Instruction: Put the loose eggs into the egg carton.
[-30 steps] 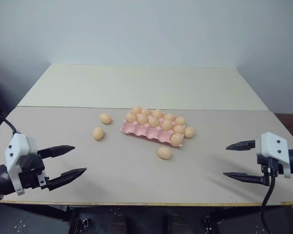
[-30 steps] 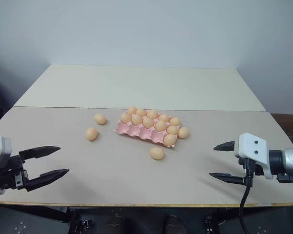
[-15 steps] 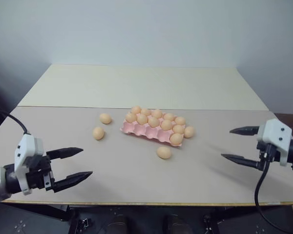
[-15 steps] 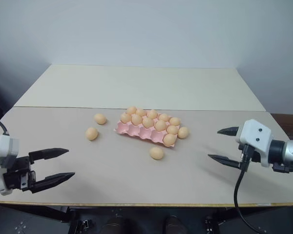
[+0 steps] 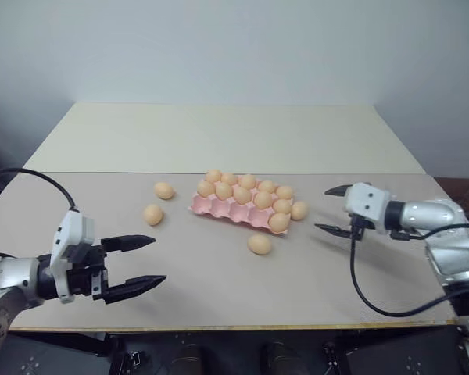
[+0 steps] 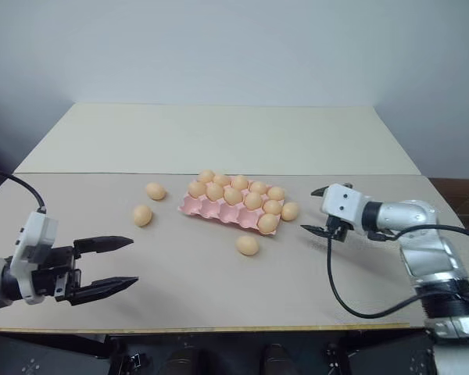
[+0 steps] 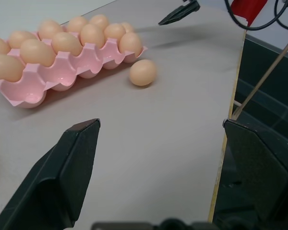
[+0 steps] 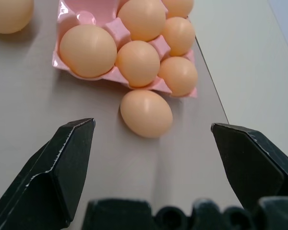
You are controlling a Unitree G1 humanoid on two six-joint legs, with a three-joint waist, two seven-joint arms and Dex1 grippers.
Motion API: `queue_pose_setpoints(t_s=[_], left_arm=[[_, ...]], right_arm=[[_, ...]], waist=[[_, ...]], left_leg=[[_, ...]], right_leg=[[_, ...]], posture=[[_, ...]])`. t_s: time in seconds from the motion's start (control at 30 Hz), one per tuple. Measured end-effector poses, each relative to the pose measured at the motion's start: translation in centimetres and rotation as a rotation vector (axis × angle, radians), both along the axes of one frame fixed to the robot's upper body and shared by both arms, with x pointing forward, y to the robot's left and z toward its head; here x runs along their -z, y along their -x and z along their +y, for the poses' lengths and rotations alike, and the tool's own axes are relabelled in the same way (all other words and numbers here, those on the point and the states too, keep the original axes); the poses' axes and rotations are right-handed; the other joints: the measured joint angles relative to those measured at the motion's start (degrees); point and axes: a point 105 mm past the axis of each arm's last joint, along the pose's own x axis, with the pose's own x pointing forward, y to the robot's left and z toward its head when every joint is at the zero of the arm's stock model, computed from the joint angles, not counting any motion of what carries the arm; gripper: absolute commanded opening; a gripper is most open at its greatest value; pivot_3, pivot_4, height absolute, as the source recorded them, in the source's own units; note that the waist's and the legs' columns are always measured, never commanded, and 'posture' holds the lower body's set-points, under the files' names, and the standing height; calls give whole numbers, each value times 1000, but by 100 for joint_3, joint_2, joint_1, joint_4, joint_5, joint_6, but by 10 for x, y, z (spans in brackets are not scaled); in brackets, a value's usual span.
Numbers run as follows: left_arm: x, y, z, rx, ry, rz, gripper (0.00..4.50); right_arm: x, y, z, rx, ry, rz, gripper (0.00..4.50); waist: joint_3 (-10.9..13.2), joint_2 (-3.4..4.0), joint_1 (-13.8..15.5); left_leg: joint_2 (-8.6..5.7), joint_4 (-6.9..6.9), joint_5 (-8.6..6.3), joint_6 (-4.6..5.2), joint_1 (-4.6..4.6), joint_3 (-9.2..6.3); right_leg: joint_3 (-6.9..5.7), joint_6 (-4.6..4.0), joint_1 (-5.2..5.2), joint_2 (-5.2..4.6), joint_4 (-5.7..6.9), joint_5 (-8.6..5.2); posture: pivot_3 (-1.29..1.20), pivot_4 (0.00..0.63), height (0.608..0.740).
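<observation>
loose eggs: we count four on the worktop (image 5: 219,297); one (image 5: 300,210) touching the egg carton's right end, one (image 5: 259,244) just in front, two (image 5: 158,201) off its left
egg carton (image 5: 219,209): mid-worktop; most cups filled
right end effector (image 5: 334,210): spread, empty, aimed at the end egg; we judge it lined up to pinch
left end effector (image 5: 141,261): spread, empty, waiting
writing: none readable

table (image 5: 219,273) | on it: egg carton (image 5: 219,208), 4 loose eggs (image 5: 259,244)
</observation>
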Motion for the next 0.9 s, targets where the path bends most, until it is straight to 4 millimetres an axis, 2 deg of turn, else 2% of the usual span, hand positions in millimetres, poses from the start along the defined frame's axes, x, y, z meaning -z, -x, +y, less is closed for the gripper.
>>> queue_pose_setpoints(t_s=[0.23, 0.5, 0.77, 0.87, 0.9], left_arm=[[3, -1, -4, 6, 15, 8, 4469], [3, -1, -6, 9, 12, -2, 4469], [4, 1, -7, 13, 12, 2, 4469], [4, 2, -8, 16, 10, 1, 4500], [4, 2, -8, 15, 10, 1, 4500]], right_arm=[[23, -18, 8, -35, 62, -4, 4500], [30, -41, 16, -25, 92, -51, 4500], [33, -48, 25, -36, 72, -51, 4500], [37, -48, 23, -34, 80, -31, 3923], [37, -48, 22, -34, 81, -26, 3597]], waist=[[0, 0, -35], [0, 0, -70], [0, 1, -69], [0, 1, -57], [0, 1, -57]], left_leg=[[0, 2, 0, 0, 1, 2], [12, 1, 1, 0, 6, 4], [17, 1, 1, 0, 8, 6], [17, 0, 1, 0, 8, 6], [17, 1, 1, 0, 8, 6]], right_leg=[[3, -4, 1, 0, 0, 5], [9, -17, 0, 14, 3, 14], [11, -30, 0, 19, 4, 21], [11, -31, 0, 19, 4, 22], [12, -31, 0, 19, 4, 22]], posture=[[0, 150, 740], [0, 150, 740], [0, 150, 740], [0, 150, 740], [0, 150, 740]])
